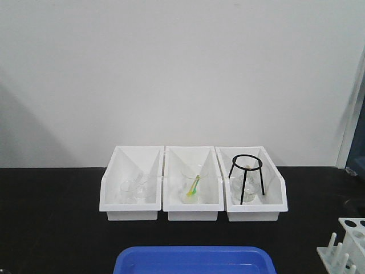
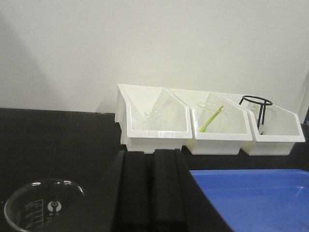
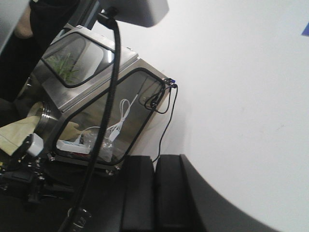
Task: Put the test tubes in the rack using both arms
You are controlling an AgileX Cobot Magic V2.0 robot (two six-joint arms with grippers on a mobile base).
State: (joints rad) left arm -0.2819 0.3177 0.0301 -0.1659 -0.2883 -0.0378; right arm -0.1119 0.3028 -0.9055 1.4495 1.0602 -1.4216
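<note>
No test tube shows clearly in any view. The white rack (image 1: pixel 345 248) stands at the table's front right corner, partly cut off by the frame edge. Neither arm shows in the front view. In the left wrist view my left gripper (image 2: pixel 151 153) is shut and empty, low over the black table, pointing at the left white bin (image 2: pixel 157 126). In the right wrist view my right gripper (image 3: pixel 153 157) is shut and empty, pointing away from the table at a white wall.
Three white bins (image 1: pixel 193 211) stand in a row at the back, holding clear glassware, a beaker with a yellow-green rod (image 1: pixel 193 185) and a black tripod stand (image 1: pixel 246 177). A blue tray (image 1: pixel 194 260) lies at the front. A clear beaker (image 2: pixel 43 205) stands left of my left gripper. A glove box (image 3: pixel 91 106) fills the left part of the right wrist view.
</note>
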